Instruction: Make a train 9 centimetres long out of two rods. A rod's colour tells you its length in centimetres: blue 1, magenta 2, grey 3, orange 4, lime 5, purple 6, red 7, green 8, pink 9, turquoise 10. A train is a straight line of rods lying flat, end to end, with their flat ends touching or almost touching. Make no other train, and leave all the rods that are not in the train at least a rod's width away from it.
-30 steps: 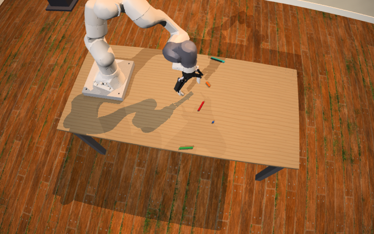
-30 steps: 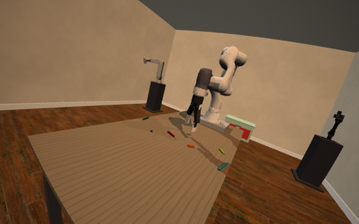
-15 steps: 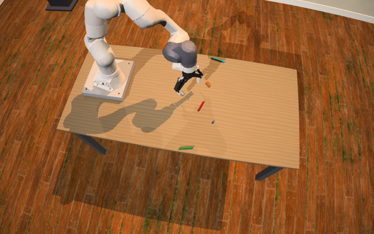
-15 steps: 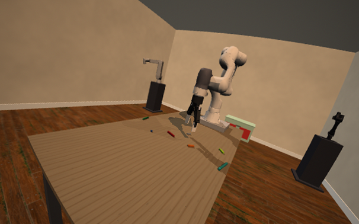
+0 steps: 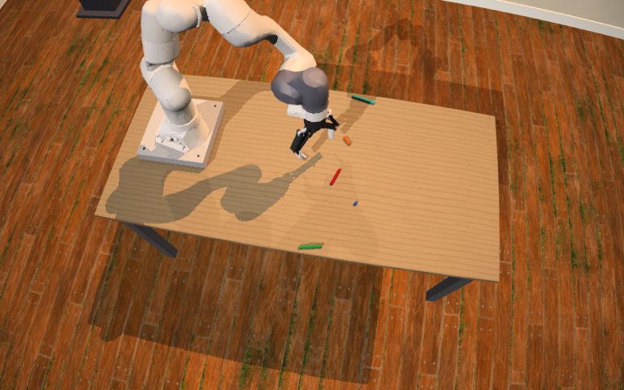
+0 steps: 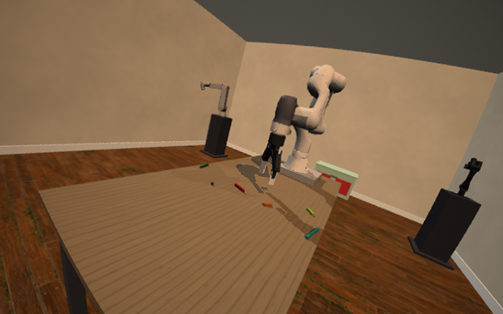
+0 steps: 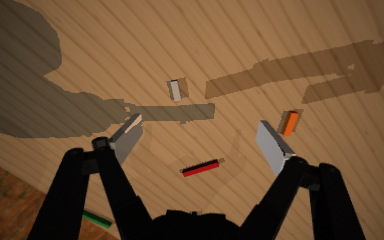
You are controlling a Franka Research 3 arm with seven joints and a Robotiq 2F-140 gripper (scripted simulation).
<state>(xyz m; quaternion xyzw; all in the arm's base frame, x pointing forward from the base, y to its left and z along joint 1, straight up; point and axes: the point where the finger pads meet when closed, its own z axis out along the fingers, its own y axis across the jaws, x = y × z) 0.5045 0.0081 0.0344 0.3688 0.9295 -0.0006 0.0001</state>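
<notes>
Over the table (image 5: pixel 413 184) (image 6: pixel 183 223) (image 7: pixel 240 30), your gripper (image 5: pixel 317 146) (image 6: pixel 266 177) (image 7: pixel 199 126) hangs wide open, holding nothing, perhaps kept high for choosing; green (image 5: pixel 310 246) (image 6: pixel 203 165) (image 7: pixel 97 219) and blue (image 5: pixel 355 203) (image 6: pixel 212 183), which make nine, lie well apart.

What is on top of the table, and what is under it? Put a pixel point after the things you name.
On the table (image 5: pixel 427 184) (image 6: pixel 179 247) lie seven rods, apart from one another, and the arm's base (image 5: pixel 212 112). Under it, legs and floor show; the tabletop covers the rest.
</notes>
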